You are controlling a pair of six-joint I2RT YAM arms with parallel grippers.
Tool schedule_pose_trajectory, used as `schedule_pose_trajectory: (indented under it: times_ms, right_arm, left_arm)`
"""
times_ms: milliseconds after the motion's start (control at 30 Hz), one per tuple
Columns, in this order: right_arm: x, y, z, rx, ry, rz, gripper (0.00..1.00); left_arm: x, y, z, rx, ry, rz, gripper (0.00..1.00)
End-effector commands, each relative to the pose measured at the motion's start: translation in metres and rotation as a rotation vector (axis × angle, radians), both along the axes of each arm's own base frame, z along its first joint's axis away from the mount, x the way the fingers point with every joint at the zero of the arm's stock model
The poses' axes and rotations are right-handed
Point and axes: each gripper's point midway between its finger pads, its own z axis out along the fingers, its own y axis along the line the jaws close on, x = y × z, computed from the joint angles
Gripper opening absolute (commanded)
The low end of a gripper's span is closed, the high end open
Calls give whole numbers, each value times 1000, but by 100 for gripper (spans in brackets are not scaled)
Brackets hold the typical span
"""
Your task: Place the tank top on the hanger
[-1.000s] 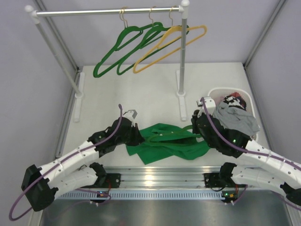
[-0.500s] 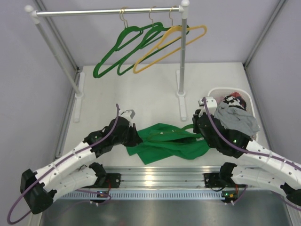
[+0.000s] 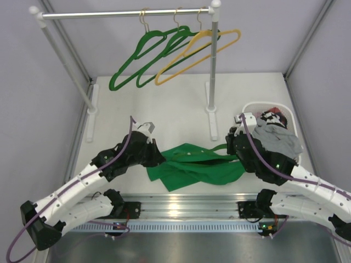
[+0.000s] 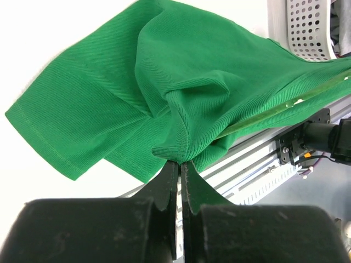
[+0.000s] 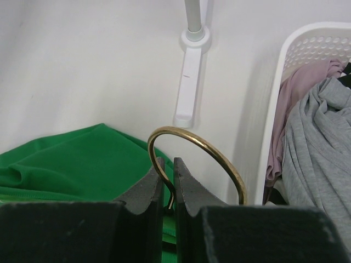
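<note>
1. The tank top (image 3: pixel 194 167) lies crumpled on the table, to the left of the white basket (image 5: pixel 274 109) and near it.
2. The hanger (image 4: pixel 285 107) is with the cloth. The left wrist view shows one thin green arm of it running under a fold, toward the basket side. How much of it is inside the garment I cannot tell.
3. The right gripper (image 5: pixel 166 164) is just left of the basket. Its jaws are pressed together on the wire at the foot of the brass-coloured hook (image 5: pixel 176 130), so it holds the hanger.
4. The left gripper (image 4: pixel 180 163) is at the end of the cloth far from the basket. Its jaws are also pressed together and pinch a ribbed edge of the tank top.
5. I judge that the step in hand is dressing: one arm steadies the hanger while the other draws the fabric over it.
6. The next move probably calls for pulling the pinched edge away from the basket, until the strap sits on the hanger's shoulder, while the hook stays firm.
7. A risk is that the thin wire turns between the jaws.
</note>
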Motion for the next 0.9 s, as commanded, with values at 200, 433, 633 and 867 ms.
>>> schedule_pose_trajectory:
  times_ms: [200, 433, 633, 867]
  right_arm:
    - [8, -21, -1, -96, -33, -72, 0]
    - [14, -13, 13, -53, -48, -84, 0]
    - [15, 2, 14, -19, -38, -33, 0]
    - [17, 12, 29, 29, -56, -9, 0]
  left_arm:
    - [18, -18, 57, -144, -86, 23, 0]
    - [20, -47, 62, -202, -33, -53, 0]
    - [26, -61, 61, -231, -26, -73, 0]
    - [30, -77, 66, -252, -27, -119, 0]
